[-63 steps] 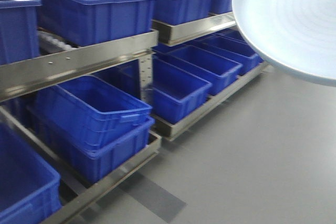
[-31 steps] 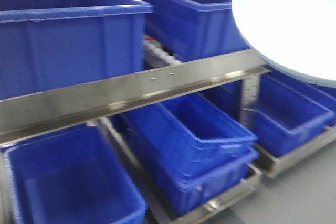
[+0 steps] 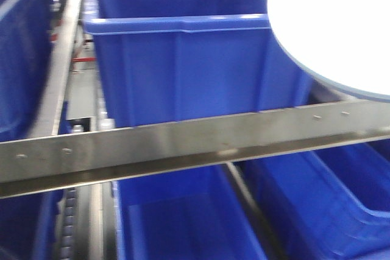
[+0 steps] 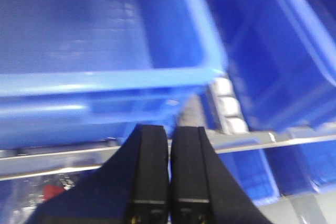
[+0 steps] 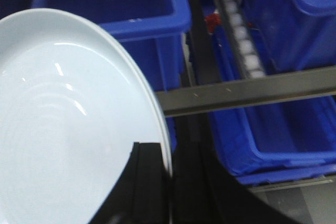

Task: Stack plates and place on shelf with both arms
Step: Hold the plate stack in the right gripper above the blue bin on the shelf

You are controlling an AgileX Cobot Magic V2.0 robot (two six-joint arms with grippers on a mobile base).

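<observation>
A pale bluish-white plate (image 3: 341, 22) hangs tilted at the top right of the front view, in front of the shelf's metal rail (image 3: 183, 144). In the right wrist view the same plate (image 5: 68, 129) fills the left half, and my right gripper (image 5: 169, 150) is shut on its rim. I cannot tell whether it is one plate or two stacked. My left gripper (image 4: 169, 128) is shut with nothing between its black fingers, facing a blue bin (image 4: 100, 51) on the shelf.
A large blue bin (image 3: 183, 59) stands on the upper shelf level right ahead. More blue bins (image 3: 183, 223) sit below the rail and on both sides. Roller tracks (image 5: 239, 30) run between bins. Grey floor (image 5: 310, 203) shows at the lower right of the wrist views.
The front view has swung across the shelving and come closer, so the floor has left the view and one upper bin now fills the middle. The plate keeps its place at the top right.
</observation>
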